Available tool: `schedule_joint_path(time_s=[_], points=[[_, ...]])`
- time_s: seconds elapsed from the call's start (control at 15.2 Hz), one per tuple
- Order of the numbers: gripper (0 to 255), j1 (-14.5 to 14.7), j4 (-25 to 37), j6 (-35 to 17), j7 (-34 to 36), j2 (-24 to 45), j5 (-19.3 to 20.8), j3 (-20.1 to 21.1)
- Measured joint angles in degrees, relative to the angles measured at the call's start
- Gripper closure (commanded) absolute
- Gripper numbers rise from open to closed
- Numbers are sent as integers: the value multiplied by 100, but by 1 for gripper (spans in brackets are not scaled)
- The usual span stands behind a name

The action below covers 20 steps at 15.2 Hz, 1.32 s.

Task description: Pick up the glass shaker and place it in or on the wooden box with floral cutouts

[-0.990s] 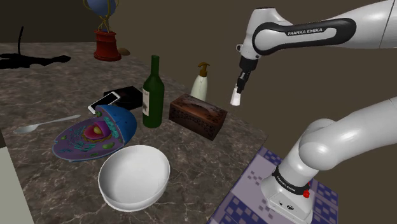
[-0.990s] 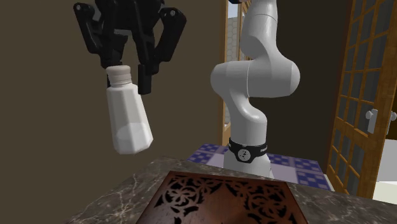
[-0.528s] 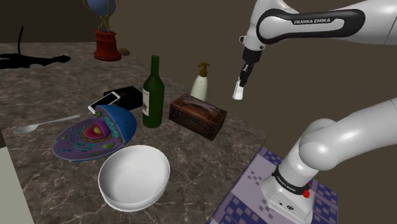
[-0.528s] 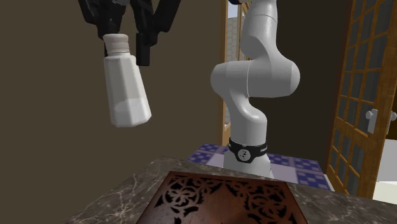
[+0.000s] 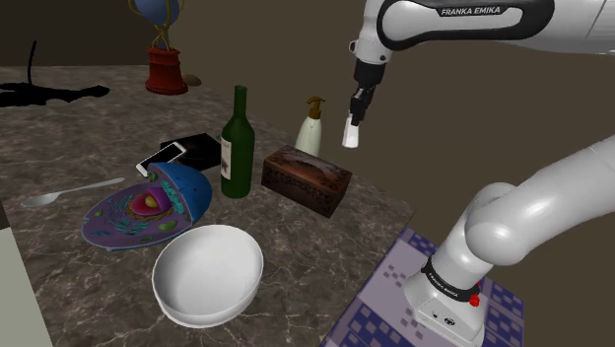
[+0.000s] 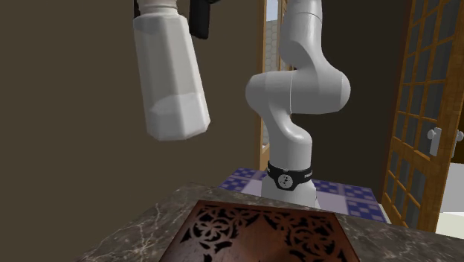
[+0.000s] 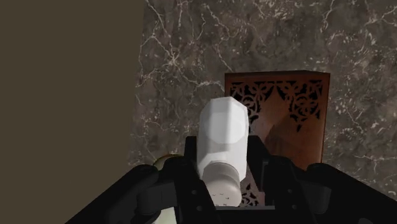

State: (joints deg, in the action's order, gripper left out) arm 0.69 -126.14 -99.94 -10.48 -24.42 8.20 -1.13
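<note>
your gripper pinching the white shaker by its cap end, hanging in the air over the carved wooden box, marble countertop underneath

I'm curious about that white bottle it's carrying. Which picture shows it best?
The second exterior view: the shaker hangs large and side-on. The shoulder view shows it tiny under the gripper; the wrist view sees it end-on, clasped.
</note>
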Motion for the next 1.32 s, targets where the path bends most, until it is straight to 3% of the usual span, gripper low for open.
schedule_joint_path(time_s=[0.53, 1.32], points=[[255, 314, 1222, 317, 813, 1011, -208, 595], [255, 346, 471, -534, 997, 1127, -199, 647]])
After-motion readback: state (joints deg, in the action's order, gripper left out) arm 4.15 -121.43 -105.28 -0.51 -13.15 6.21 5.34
